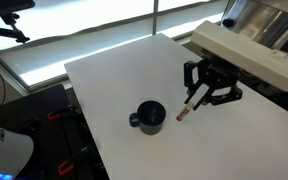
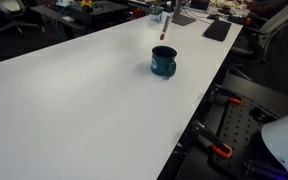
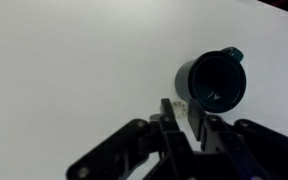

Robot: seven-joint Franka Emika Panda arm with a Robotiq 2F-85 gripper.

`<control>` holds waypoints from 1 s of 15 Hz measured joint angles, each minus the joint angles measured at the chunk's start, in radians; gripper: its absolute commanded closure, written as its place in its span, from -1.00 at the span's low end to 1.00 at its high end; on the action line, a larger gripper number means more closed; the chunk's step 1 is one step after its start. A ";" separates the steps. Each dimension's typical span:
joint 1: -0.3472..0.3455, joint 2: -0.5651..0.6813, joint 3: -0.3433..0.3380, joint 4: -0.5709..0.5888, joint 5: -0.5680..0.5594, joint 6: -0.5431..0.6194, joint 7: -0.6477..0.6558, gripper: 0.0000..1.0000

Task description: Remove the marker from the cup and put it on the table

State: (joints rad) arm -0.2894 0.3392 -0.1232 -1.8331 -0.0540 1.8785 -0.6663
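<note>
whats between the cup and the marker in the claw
Nothing: only bare white table separates the cup from the marker held in the claw, as an exterior view shows.

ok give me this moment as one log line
gripper: shut on marker | marker: out of cup, tilted, beside it | table: marker not yet laid down | cup: upright

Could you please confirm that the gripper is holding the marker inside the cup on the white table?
Not quite: the gripper holds the marker outside the cup, beside it, as an exterior view shows. The cup does stand on the white table.
</note>
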 measured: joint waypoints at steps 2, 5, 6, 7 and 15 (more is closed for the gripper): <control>-0.007 -0.019 -0.015 -0.002 0.000 0.002 0.006 0.90; -0.015 -0.032 -0.033 -0.014 0.000 0.011 0.006 0.90; -0.019 -0.032 -0.034 -0.019 0.000 0.018 0.006 0.90; -0.021 -0.032 -0.034 -0.027 0.000 0.026 0.006 0.90; -0.023 0.022 -0.033 -0.071 0.028 0.085 0.005 0.90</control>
State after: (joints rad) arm -0.3125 0.3610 -0.1558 -1.9045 -0.0265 1.9637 -0.6616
